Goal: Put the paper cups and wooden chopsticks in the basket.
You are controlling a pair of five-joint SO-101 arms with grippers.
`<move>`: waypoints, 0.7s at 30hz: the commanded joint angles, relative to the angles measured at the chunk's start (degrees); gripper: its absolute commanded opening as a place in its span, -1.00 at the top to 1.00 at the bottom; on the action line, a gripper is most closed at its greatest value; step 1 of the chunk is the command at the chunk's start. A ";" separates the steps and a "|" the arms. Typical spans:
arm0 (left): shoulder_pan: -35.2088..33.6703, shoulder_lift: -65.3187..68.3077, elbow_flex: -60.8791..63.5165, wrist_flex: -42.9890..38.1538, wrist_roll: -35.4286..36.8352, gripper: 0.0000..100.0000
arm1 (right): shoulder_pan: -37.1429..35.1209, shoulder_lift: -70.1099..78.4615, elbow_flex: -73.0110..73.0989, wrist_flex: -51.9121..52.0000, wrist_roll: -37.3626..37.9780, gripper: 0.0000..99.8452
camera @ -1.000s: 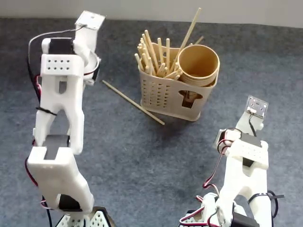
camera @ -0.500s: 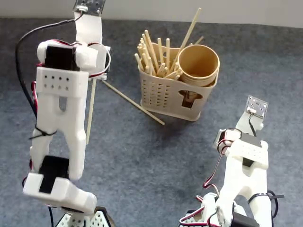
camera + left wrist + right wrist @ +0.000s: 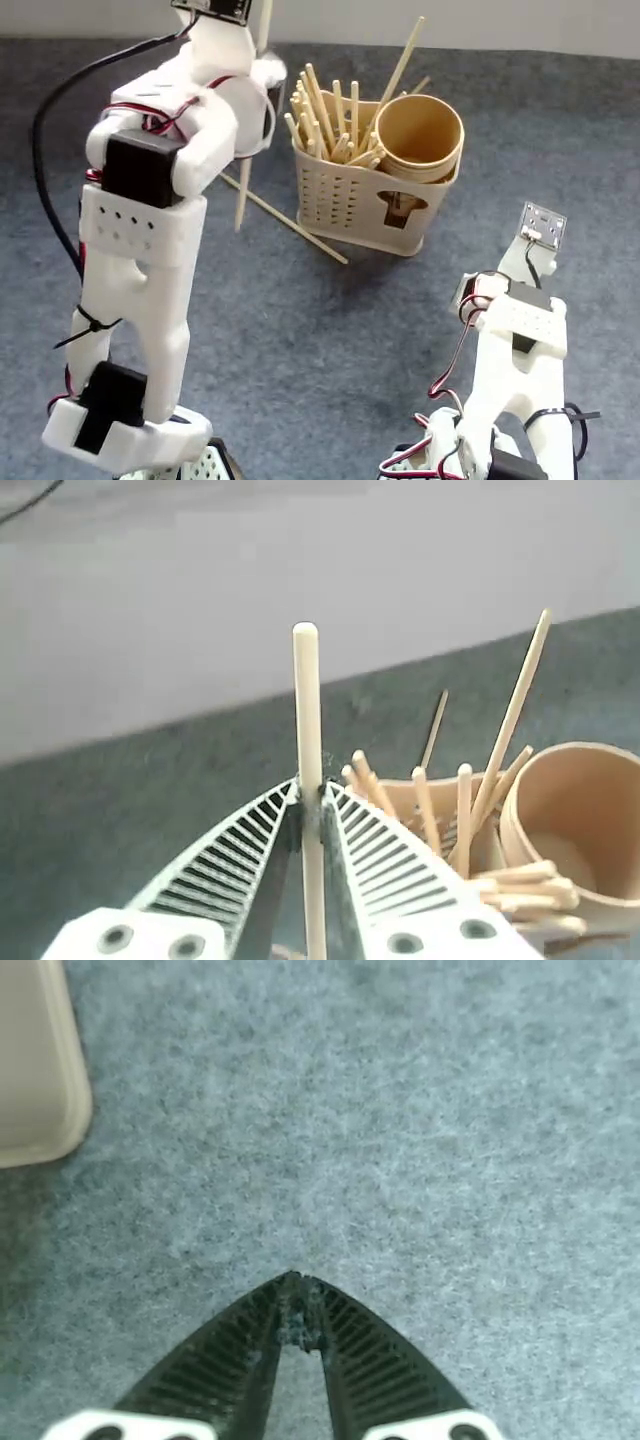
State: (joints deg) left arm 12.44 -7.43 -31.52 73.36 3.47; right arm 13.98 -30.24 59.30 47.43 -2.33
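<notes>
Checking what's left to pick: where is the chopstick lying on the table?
In the high view the loose chopstick lies diagonally on the mat beside the basket, on the left arm's side.

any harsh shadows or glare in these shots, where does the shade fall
High view: soft, even light with no glare; the basket throws a faint shadow on the carpet on its near side. Right wrist view: the carpet darkens beside the basket's corner. Left wrist view: the held chopstick in the left gripper is evenly lit against a pale wall.
</notes>
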 commanded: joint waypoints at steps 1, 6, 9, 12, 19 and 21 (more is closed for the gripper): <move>2.42 -2.33 -2.42 -10.90 0.62 0.99 | -0.48 -1.80 -0.22 -0.92 0.00 0.99; 5.05 -3.03 -2.68 -17.58 0.62 0.99 | -0.48 -1.71 -0.22 -0.92 0.00 0.99; 6.29 -3.74 -2.33 -22.42 0.62 0.99 | -0.48 -1.71 -0.22 -0.92 0.00 0.99; 6.73 -3.47 -2.33 -28.22 0.70 0.99 | -0.48 -1.63 -0.22 -0.92 0.00 0.99; 6.64 -1.19 -2.24 -36.84 6.77 0.99 | -0.48 -1.63 -0.22 -0.92 0.00 0.99; 6.64 -0.04 -2.24 -37.01 7.03 0.99 | -0.48 -1.63 -0.22 -0.92 0.00 0.99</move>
State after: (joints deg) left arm 17.89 -8.48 -31.43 38.73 8.92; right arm 13.98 -30.24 59.30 47.43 -2.33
